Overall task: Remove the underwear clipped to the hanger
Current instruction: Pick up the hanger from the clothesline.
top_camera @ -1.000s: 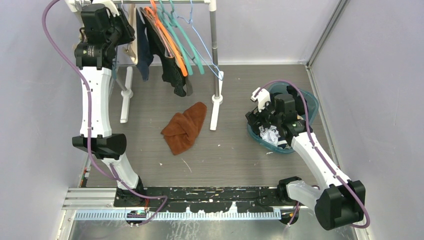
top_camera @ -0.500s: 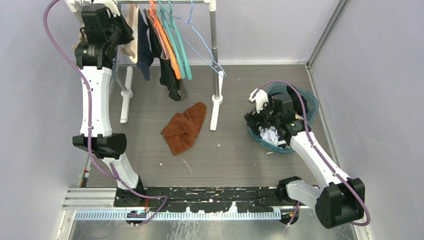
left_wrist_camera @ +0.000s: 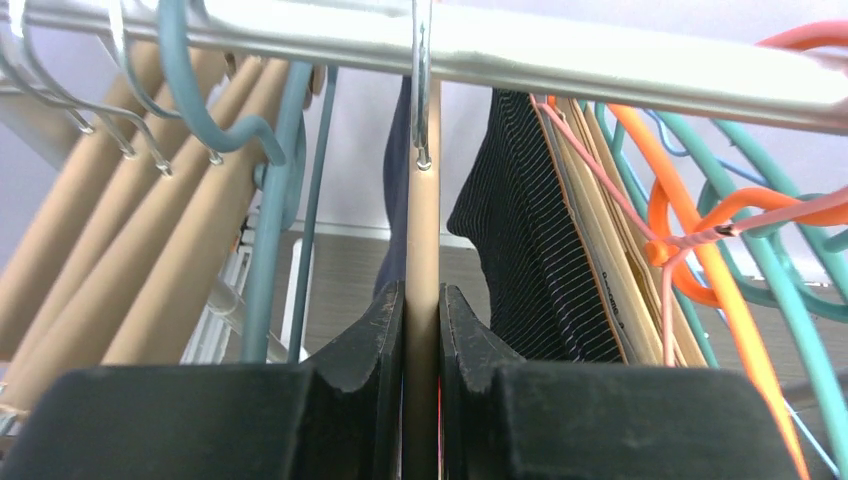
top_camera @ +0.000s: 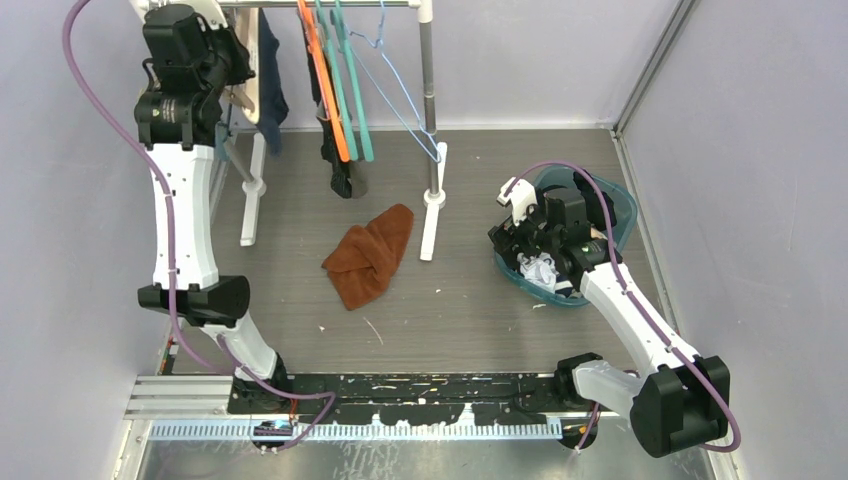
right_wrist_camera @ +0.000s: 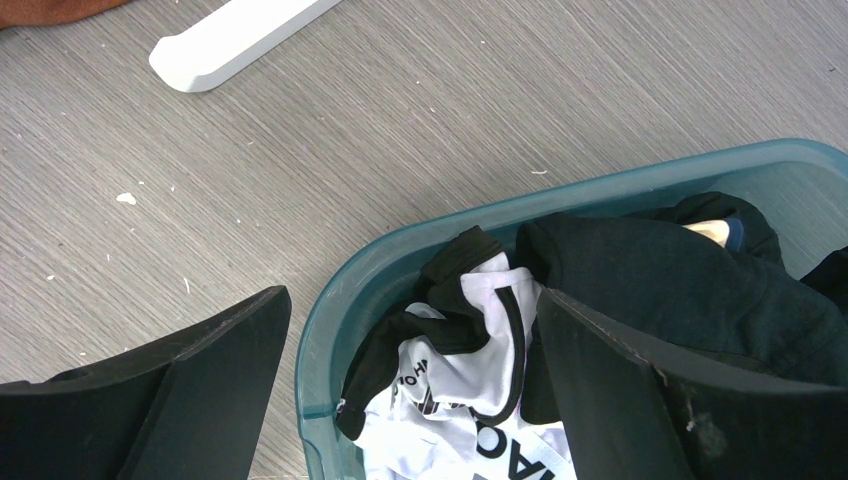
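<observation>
Grey wood-grain tabletop [top_camera: 480, 320], flecked with pale specks, runs back from the black mounting strip [top_camera: 400, 385] at your near edge. By the right edge your right gripper [right_wrist_camera: 415, 300] hangs with its jaws spread wide and nothing between them. It is over the left rim of a teal basin [right_wrist_camera: 400, 245] heaped with black and black-and-white clothes [right_wrist_camera: 450, 400]. At the centre of the tabletop lies a crumpled rust-brown cloth [top_camera: 370, 255].

Along the far edge, left of centre, stands a white clothes rack [top_camera: 428, 90]. From its rail you see navy underwear [top_camera: 270, 90] hanging toward the far left corner. Black underwear [top_camera: 338, 165] droops lower under an orange hanger [top_camera: 322, 70], with teal hangers [top_camera: 359, 110] just to its right.

Your left gripper [left_wrist_camera: 422, 295] is raised to the rail, its jaws pressed onto the thin edge of a wooden hanger [left_wrist_camera: 423, 220]. Just right of that hanger falls dark fabric [left_wrist_camera: 525, 250] with fine pale pinstripes, soft and slack. You cannot tell whether clips hold it.

Plain pale lilac walls [top_camera: 60, 200] close in on the left, far and right sides.
</observation>
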